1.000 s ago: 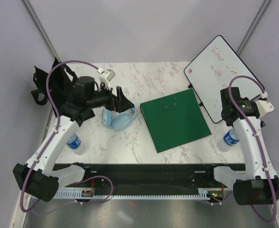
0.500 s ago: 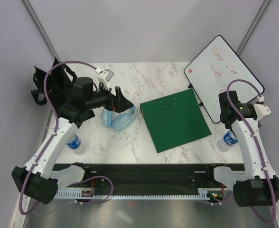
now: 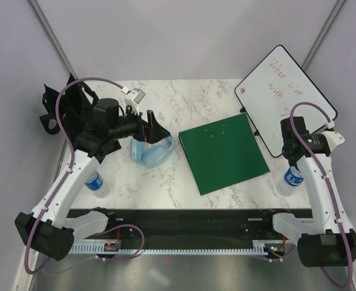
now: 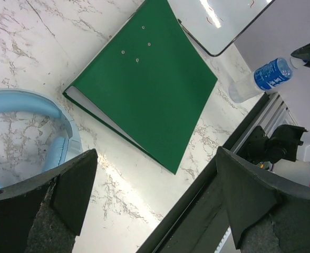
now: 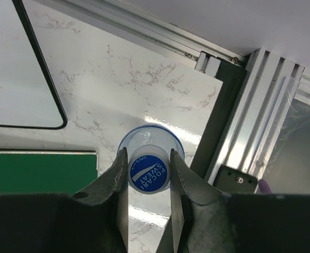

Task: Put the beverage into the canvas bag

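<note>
I am watching the right pincer (image 5: pixel 147 158) pinching the cap of the upright bottle (image 5: pixel 149 177) at the near right corner of the tabletop (image 3: pixel 184 97); the left pincer (image 4: pixel 155 155) is hanging spread wide over the blue headphones (image 3: pixel 151 151); the canvas bag (image 3: pixel 57 112) is slumping at the far left edge.

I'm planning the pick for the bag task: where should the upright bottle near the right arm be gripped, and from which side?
Take the bottle by its blue cap, coming straight down. It stands upright with the cap facing up and narrower than the body, so two fingers fit around it. The right gripper hangs directly above, one finger on each side.
</note>
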`<state>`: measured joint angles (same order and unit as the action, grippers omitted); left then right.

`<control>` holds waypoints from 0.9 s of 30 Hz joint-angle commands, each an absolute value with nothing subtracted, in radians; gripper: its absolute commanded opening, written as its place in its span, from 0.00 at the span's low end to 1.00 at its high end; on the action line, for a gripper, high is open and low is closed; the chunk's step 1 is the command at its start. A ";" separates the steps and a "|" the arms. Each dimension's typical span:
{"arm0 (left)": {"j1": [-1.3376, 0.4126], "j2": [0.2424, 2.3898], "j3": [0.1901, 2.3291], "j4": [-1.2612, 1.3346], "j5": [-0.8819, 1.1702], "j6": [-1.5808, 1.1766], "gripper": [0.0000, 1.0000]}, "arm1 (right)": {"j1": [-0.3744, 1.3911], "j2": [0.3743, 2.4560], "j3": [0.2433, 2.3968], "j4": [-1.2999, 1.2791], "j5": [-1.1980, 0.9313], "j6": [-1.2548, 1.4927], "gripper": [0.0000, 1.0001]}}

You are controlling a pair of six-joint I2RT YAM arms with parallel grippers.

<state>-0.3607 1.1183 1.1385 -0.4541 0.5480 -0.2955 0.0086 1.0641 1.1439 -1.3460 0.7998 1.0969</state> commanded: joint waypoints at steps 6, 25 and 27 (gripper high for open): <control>-0.364 1.094 1.137 -0.422 0.526 -0.310 1.00 | 0.005 0.922 1.144 -1.212 0.602 0.763 0.00; -0.364 1.069 1.155 -0.439 0.491 -0.328 1.00 | 0.005 0.893 1.338 -1.215 0.187 0.428 0.00; -0.364 1.065 1.161 -0.454 0.476 -0.330 1.00 | 0.005 0.899 1.371 -1.212 0.120 0.416 0.00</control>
